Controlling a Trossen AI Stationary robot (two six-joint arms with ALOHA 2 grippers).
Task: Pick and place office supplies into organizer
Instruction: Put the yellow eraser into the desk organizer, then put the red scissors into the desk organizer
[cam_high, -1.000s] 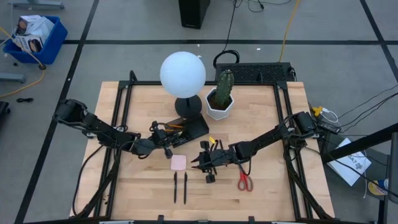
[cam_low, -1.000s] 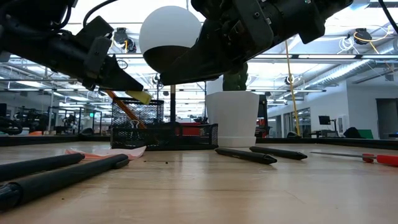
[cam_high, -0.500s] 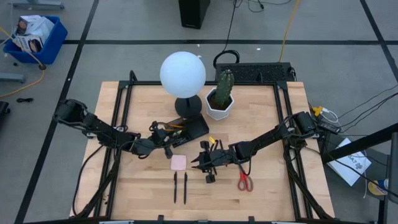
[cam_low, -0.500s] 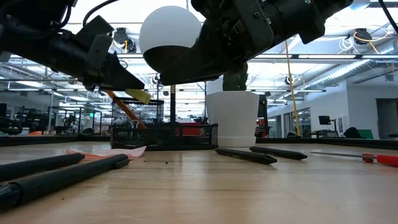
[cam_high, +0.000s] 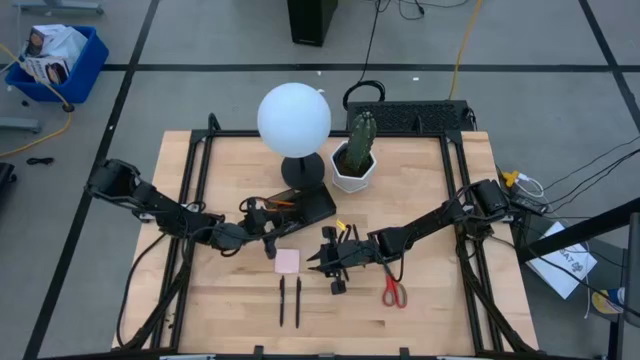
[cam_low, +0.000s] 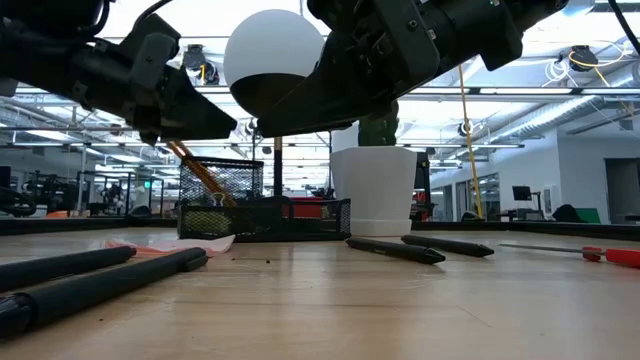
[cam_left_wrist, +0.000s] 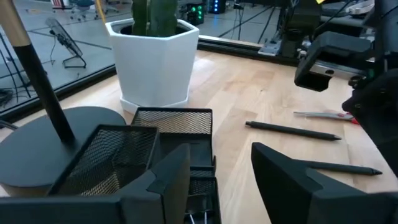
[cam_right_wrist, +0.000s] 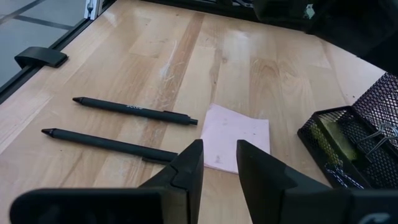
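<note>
Step in hand, as judged: a release over the organizer (cam_high: 300, 205), a black wire-mesh open-top tray at frame centre of the high view beside the matte round lamp base (cam_high: 302, 172); the left gripper (cam_left_wrist: 217, 180) hangs just above it, fingers apart and empty. The right gripper (cam_right_wrist: 214, 163) hovers over the desk (cam_high: 420, 310) lower centre, fingers narrowly apart on nothing. Next move calls for a low pinch on what remains: flat pink sticky-note pad (cam_high: 287, 261), four slim black pens (cam_high: 290, 300), red-handled scissors (cam_high: 394, 292) lower right.
</note>
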